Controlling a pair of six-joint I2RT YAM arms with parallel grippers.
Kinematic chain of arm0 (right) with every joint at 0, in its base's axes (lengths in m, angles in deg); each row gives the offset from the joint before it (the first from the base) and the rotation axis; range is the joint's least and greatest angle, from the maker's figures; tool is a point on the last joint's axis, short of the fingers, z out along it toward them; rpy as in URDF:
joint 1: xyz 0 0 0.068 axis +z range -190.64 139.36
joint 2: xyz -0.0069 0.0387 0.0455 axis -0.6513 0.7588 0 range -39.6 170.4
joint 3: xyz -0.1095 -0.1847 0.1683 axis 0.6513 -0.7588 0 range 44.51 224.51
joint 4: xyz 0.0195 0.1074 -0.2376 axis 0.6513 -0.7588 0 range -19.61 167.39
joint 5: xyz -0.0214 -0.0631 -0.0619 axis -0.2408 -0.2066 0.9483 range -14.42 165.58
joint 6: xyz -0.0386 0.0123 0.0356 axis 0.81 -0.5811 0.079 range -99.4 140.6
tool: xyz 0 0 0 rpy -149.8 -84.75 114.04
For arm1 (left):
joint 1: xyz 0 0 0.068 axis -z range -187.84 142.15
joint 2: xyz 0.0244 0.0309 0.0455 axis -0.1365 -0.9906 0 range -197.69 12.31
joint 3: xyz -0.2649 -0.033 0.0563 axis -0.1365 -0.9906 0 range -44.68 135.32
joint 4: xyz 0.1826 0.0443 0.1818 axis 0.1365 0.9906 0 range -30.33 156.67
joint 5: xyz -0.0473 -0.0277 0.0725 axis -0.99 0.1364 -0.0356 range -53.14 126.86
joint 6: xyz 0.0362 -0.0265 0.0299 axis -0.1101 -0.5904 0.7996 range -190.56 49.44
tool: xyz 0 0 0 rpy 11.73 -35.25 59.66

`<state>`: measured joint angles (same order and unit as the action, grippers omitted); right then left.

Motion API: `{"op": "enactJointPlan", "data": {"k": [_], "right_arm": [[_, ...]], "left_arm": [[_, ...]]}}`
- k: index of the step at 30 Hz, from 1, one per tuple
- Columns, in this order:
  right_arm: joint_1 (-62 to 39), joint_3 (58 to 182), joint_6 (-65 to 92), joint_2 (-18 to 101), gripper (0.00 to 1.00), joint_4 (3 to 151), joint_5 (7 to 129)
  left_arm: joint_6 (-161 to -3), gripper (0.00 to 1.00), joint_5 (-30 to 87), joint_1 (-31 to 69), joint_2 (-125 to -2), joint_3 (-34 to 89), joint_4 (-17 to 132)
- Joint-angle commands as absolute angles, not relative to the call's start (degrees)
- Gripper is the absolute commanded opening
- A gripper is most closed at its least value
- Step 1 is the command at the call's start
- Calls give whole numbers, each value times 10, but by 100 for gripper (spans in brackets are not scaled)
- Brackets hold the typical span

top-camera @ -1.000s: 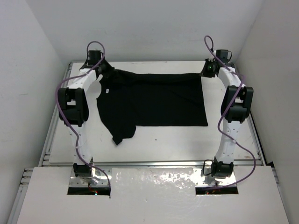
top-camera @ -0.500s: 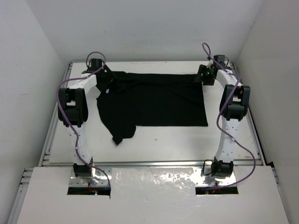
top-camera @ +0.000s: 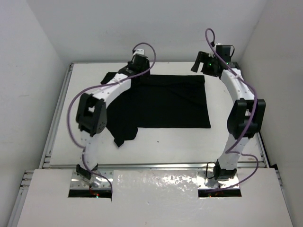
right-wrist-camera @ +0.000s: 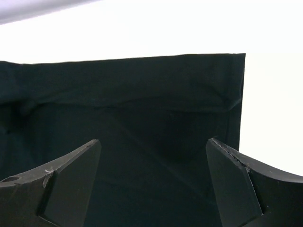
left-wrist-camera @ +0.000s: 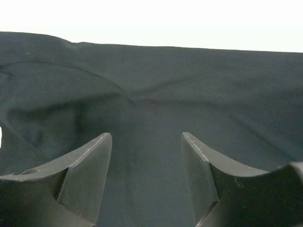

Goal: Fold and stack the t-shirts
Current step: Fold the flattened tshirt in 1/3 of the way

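Top external view, going left to right: the left tool (top-camera: 129, 72) hangs over the far-left part of the black t-shirt (top-camera: 165, 101), fingers apart with nothing in them. Its wrist view backs that up: there's only cloth under and ahead of the tips, with a soft wrinkle running off to their left. The shirt lies flat on the worktop (top-camera: 161, 146), spread sideways between the two tools. One sleeve (top-camera: 124, 135) sticks out well behind the left tool, toward the arm bases. Over on the right, the right tool (top-camera: 201, 64) hovers by the shirt's far-right corner, spread wide and empty too. From its wrist view the far edge runs straight across ahead of the fingertips, and the corner sits ahead and to the right of the right finger. So my read is we're between grabs, with the next fold to set up. If it were me, I'd drop each tool onto a matching point along the edge so the cloth comes up level. I'd pinch every layer at that ridge near the far edge, not just the top one, and lift both sides together. I'd also deal with the stray sleeve before folding, or it'll likely end up as a lump in the stack.
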<state>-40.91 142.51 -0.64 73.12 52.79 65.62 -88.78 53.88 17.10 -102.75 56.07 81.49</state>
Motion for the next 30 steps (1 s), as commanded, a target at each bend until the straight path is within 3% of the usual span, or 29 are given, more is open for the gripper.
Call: {"op": "enactJointPlan", "data": {"k": [1, 6, 11, 21, 25, 29, 30], "right_arm": [[-412, 1374, -35, 704, 90, 567, 635], [-412, 1272, -51, 639, 91, 605, 604], [-411, 1187, -61, 581, 91, 646, 579], [-391, 1178, -58, 571, 91, 641, 582], [-390, 1181, -58, 568, 91, 639, 582], [-387, 1184, -58, 566, 91, 634, 584], [-387, 1184, -58, 566, 91, 633, 585]], "left_arm": [[-843, 59, 626, 140, -1151, 630, 874], [-801, 65, 645, 122, -1194, 674, 820], [-797, 60, 599, 109, -1232, 726, 837], [-806, 35, 579, 94, -1246, 716, 841], [-803, 32, 569, 89, -1250, 723, 843], [-806, 4, 565, 88, -1246, 727, 852], [-807, 2, 561, 88, -1242, 727, 852]]}}
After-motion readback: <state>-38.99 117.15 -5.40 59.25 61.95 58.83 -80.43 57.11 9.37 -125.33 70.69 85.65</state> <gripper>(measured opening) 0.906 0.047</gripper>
